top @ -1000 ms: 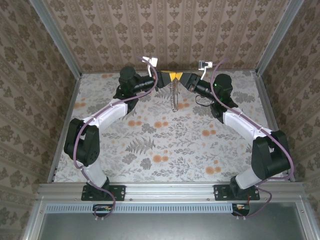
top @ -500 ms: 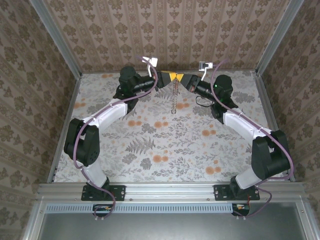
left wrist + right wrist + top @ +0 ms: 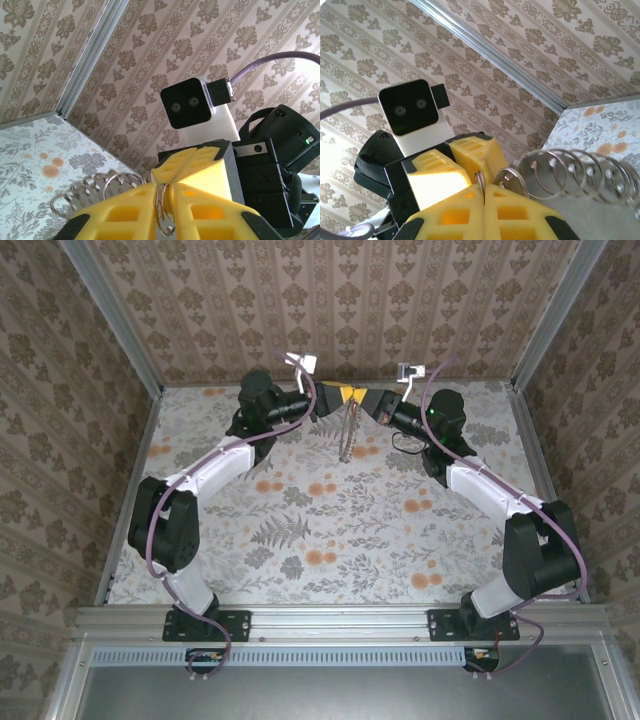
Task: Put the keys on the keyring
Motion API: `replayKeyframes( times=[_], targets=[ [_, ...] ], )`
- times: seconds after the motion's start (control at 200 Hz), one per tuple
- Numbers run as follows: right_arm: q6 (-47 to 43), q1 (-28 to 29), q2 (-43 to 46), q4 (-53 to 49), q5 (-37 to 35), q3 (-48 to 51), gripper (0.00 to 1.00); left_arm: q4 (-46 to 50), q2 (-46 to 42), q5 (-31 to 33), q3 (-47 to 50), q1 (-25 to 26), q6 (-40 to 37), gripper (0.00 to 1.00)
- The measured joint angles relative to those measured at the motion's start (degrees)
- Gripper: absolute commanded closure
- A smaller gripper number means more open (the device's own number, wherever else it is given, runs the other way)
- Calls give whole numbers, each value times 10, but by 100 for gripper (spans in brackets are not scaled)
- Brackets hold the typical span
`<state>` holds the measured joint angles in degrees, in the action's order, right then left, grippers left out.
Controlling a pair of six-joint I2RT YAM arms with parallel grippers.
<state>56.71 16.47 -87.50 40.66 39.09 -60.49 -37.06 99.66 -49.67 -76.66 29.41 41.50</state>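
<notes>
Keyring (image 3: 346,430): hangs above far counter (image 3: 300,530); right pincer (image 3: 482,192) clenched on it, left pincer (image 3: 162,195) grip uncertain. Step: ring presented; next needs fine threading alignment.

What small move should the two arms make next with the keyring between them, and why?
Probably a slight pull apart, with the right gripper clamped firm. It and the left gripper meet tip to tip, and only the right one seems to pinch the small end ring of the keyring, while the rest hangs below them over the table. A little tension might spread that ring.
</notes>
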Motion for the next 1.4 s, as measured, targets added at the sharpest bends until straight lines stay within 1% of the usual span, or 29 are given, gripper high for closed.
replayKeyframes(
  times=[0.065,0.22,0.4,0.625,0.695,0.795,0.915,1.21,1.4],
  targets=[
    [-17,-2,0,-29,9,-6,100,18,-1,-4,-11,-4,-16,65],
    [-75,-13,0,-112,44,-36,100,74,-14,-20,-43,-22,-57,56],
    [-152,-29,-2,-200,93,-94,100,179,-27,-53,-103,-41,-129,52],
    [-254,-37,-34,-303,159,-170,100,329,-26,-102,-172,-52,-231,49],
    [-278,-39,-44,-331,178,-181,100,367,-25,-119,-188,-53,-254,50],
    [-300,-40,-59,-356,203,-190,100,414,-14,-143,-214,-55,-284,54],
    [-315,-40,-74,-375,226,-192,100,451,-1,-165,-223,-56,-304,58],
    [-326,-40,-78,-384,244,-192,100,513,41,-191,-231,-56,-332,62],
    [-328,-40,-79,-384,244,-193,100,522,49,-195,-231,-56,-338,64]
  ],
)
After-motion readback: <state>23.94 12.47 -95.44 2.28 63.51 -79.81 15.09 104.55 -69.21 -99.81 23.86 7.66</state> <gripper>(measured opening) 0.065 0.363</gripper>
